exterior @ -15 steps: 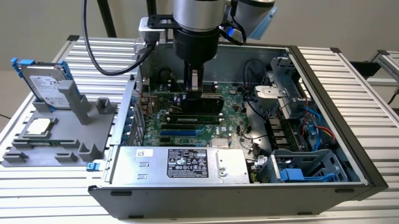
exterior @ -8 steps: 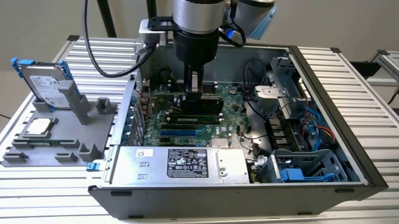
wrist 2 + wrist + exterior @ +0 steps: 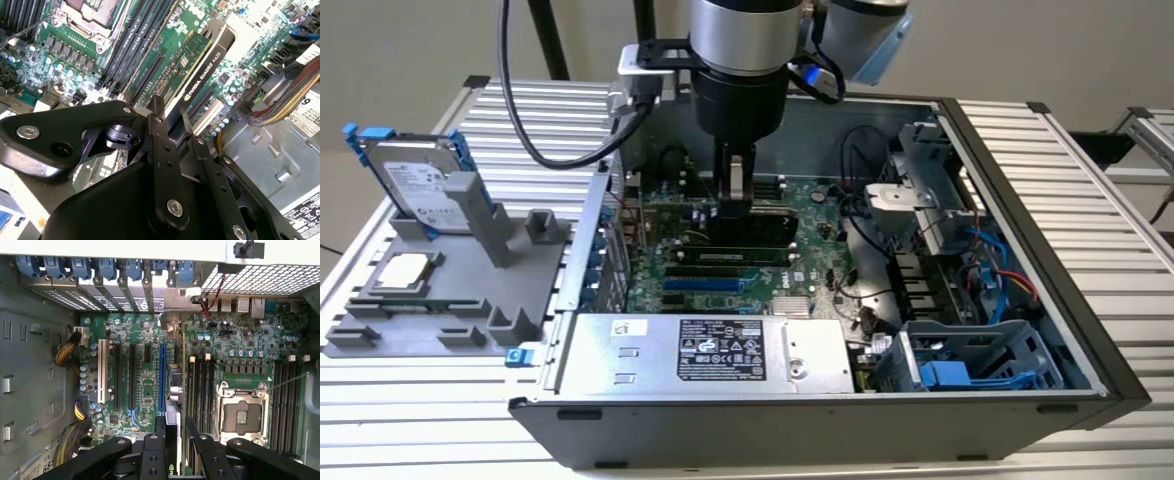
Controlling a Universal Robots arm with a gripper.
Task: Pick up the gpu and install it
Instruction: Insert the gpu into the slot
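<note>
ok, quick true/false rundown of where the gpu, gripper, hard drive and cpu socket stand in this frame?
1. The gripper is shut on the gpu. True: its fingers clamp the card's edge.
2. The gpu is over the motherboard inside the open computer case. True.
3. The hard drive lies inside the case. False: it stands upright in the grey holder outside the case, at the exterior view's left.
4. The cpu socket on the motherboard holds a chip. False: it is open and empty in the first wrist view.
5. The gpu is still in the grey holder. False: the gripper holds it inside the case.
</note>
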